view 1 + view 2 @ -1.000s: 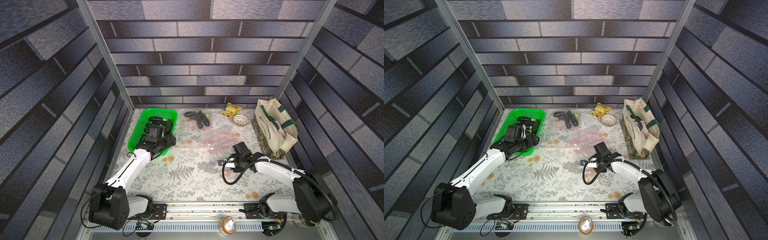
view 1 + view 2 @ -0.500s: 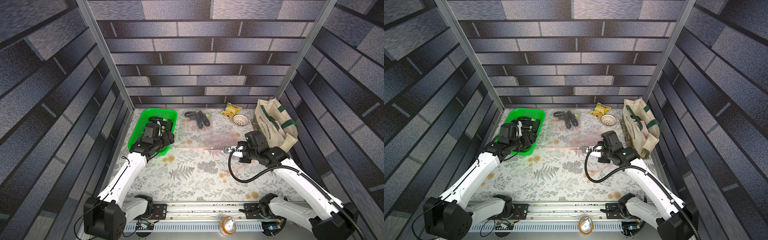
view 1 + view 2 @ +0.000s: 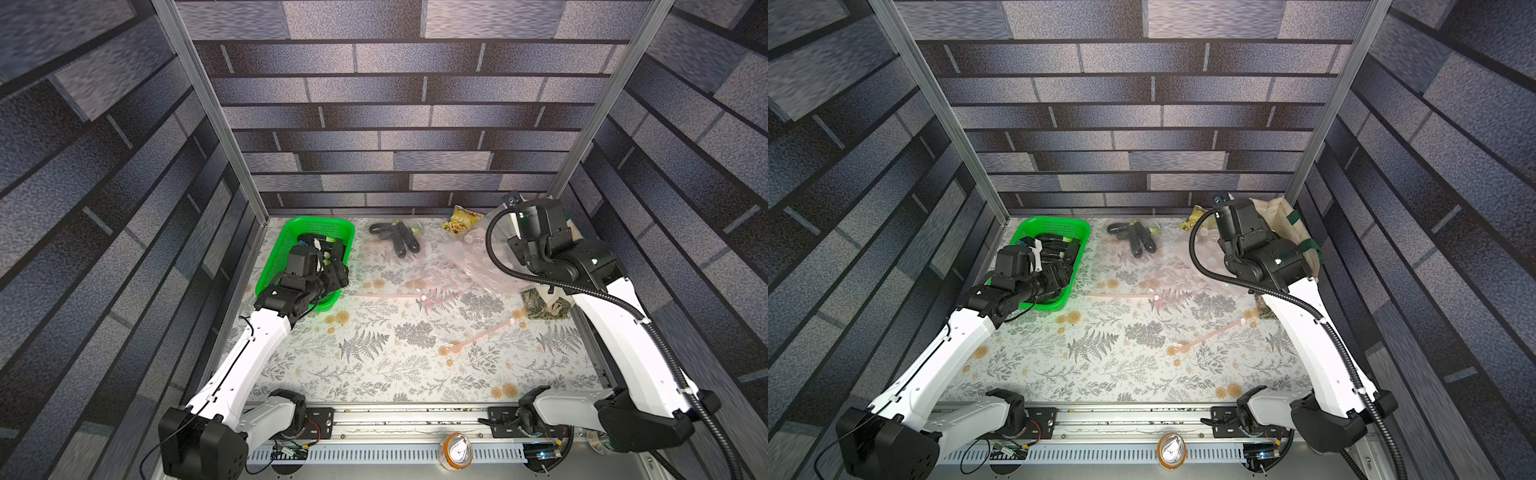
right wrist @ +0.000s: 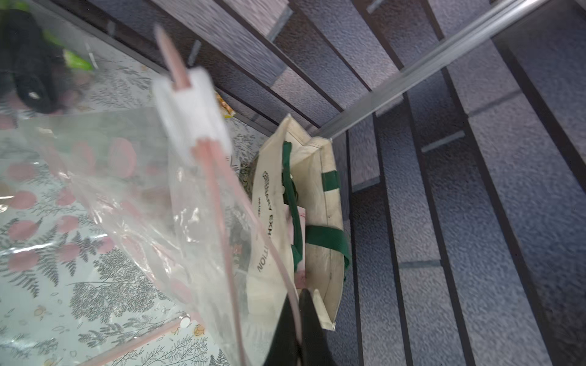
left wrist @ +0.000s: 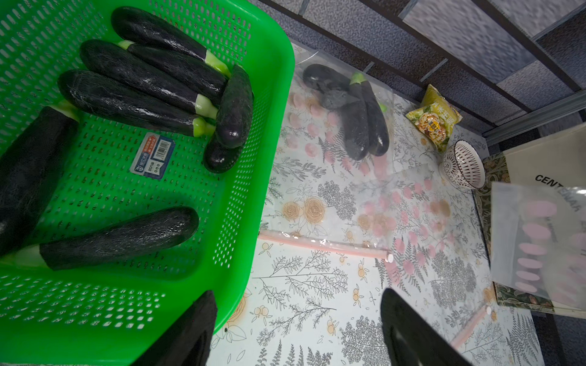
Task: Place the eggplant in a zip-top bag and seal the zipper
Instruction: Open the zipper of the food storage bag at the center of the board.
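Right gripper [image 4: 299,305] clamped on zip-top bag [image 4: 142,206] at pink zipper strip, bag hanging beside tote [image 4: 320,196]. Left gripper [image 5: 298,323] jaws apart above green basket [image 5: 272,126]. Nearest eggplant [image 5: 120,237] loose inside: grab mid-body. Present bag mouth toward left arm.

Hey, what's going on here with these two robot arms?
The right gripper is shut on the pink zipper edge of a clear zip-top bag, holding it up near the tote bag. The left gripper is open at the rim of the green basket of eggplants, holding nothing. No eggplant is in that bag yet.
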